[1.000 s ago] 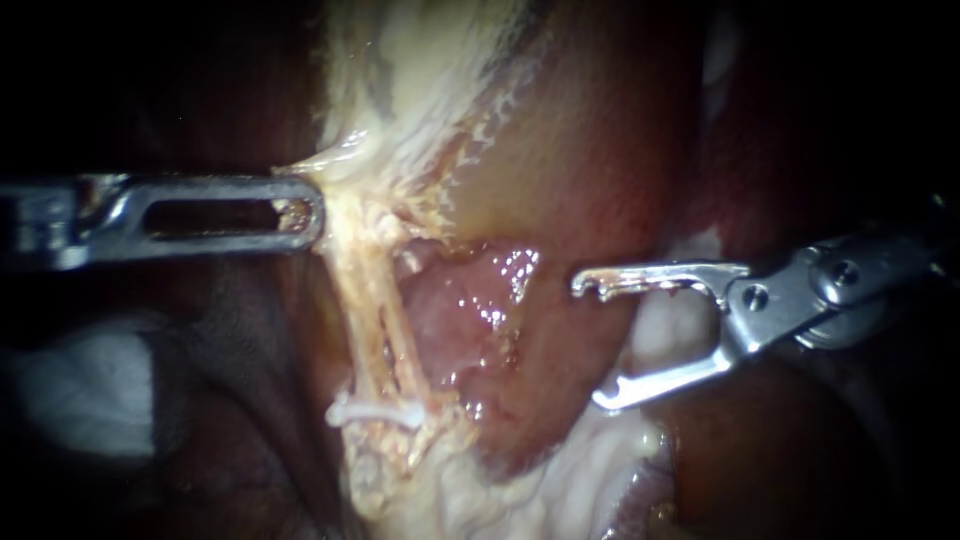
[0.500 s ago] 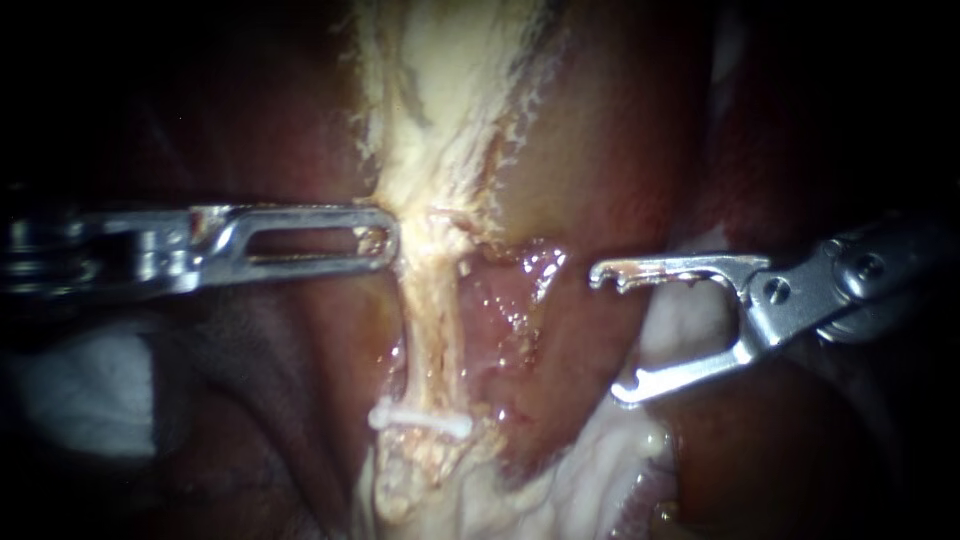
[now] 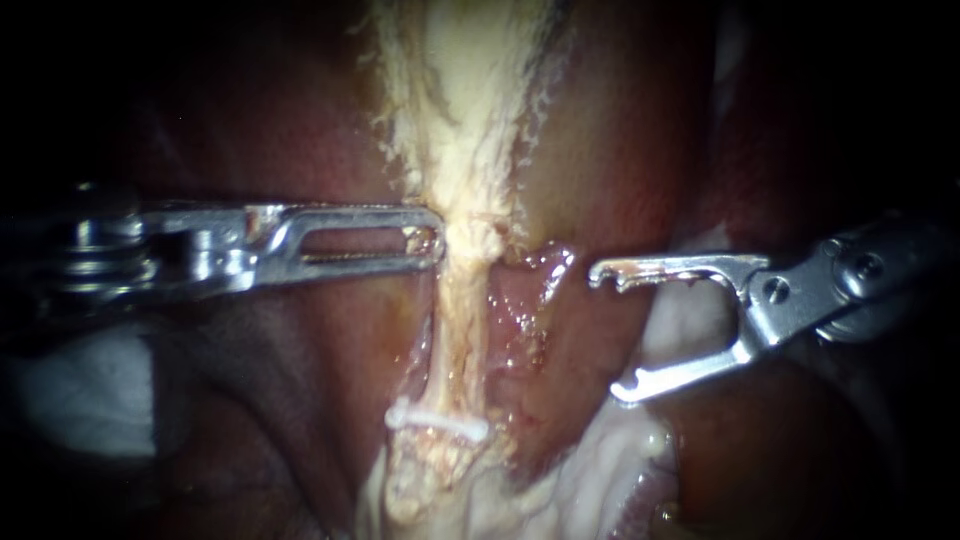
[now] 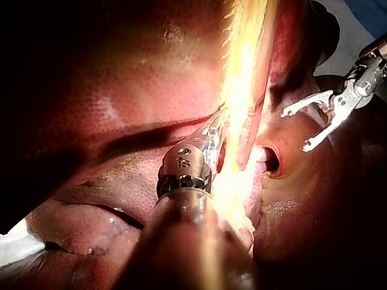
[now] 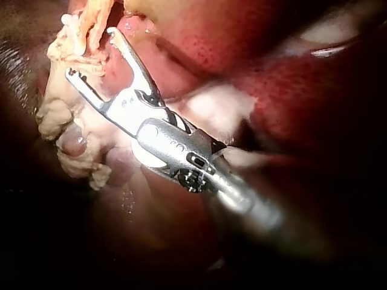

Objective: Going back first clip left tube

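The dark red liver (image 4: 109,78) surrounds the whole field and carries everything. Down its middle in the endoscope view runs the pale tube (image 3: 462,330), with its long axis nearly upright; it is broad and ragged at the top and narrow lower down. The left instrument (image 3: 432,245) comes in level from the left. Its jaws lie together and have hold of the upper part of the tube at its left edge, where a bit of pale tissue shows in the jaw window. The right instrument (image 3: 612,332) comes in from the right and points toward the tube. Its jaws are spread wide and hold nothing, and a strip of wet red tissue lies free between them and the tube. The white clip (image 3: 437,422) sits on the lower part of the tube, below the left instrument's tip. It lies across the tube, almost level, and both its ends stick out past the tube's edges.
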{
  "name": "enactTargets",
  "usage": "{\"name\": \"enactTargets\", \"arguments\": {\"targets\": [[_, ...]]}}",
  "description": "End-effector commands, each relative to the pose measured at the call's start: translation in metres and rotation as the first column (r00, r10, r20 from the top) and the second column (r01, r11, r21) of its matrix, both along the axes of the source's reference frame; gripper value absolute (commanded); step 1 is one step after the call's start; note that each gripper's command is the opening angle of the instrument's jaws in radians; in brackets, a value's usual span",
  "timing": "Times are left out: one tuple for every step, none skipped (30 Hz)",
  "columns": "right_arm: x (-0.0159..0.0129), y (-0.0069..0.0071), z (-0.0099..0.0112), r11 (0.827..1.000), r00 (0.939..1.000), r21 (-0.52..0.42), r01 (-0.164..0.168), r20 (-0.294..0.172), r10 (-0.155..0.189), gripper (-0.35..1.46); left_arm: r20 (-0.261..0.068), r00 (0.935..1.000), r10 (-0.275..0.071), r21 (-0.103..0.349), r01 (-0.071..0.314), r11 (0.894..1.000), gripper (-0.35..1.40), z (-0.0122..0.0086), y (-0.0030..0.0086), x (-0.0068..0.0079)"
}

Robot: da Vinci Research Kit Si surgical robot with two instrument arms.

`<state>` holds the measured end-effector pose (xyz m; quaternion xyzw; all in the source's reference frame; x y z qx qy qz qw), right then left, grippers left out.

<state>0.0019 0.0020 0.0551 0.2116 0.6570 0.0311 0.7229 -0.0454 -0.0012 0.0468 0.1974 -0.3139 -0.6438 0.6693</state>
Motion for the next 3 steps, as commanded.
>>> {"name": "enactTargets", "arguments": {"targets": [[0.0000,0.0000,0.0000,1.000,1.0000,0.000,-0.001,-0.001,0.001,0.59,0.000,1.0000,0.000,0.000,0.000,1.000,-0.35,-0.0001,0.0000,0.0000],[0.0000,0.0000,0.0000,1.000,1.0000,0.000,-0.001,-0.001,0.001,0.59,0.000,1.0000,0.000,0.000,0.000,1.000,-0.35,-0.0001,0.0000,0.0000],[0.0000,0.0001,-0.0001,1.000,1.0000,0.000,-0.001,-0.001,0.001,0.59,0.000,1.0000,0.000,0.000,0.000,1.000,-0.35,-0.0001,0.0000,0.0000]]}}
